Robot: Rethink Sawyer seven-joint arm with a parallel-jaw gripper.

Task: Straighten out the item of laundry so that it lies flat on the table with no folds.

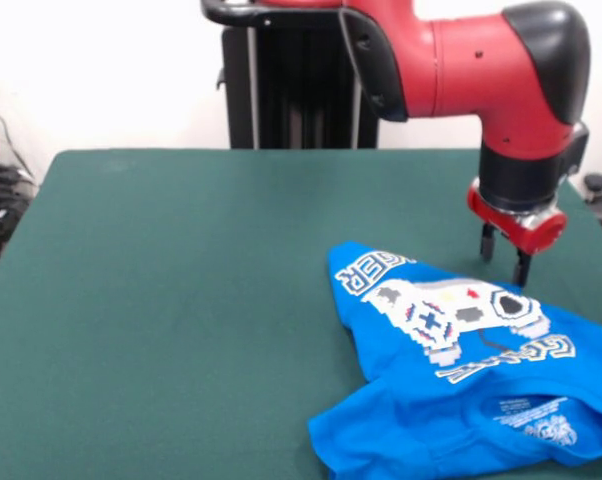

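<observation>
Hanging just above the far edge of the blue T-shirt, the gripper had its two dark fingers spread apart and held nothing, so it looked ready to pinch the cloth and pull it flat. The soft shirt lay bunched and folded over at the near right of the fuzzy green table, its white game-pad picture and block letters facing up.
</observation>
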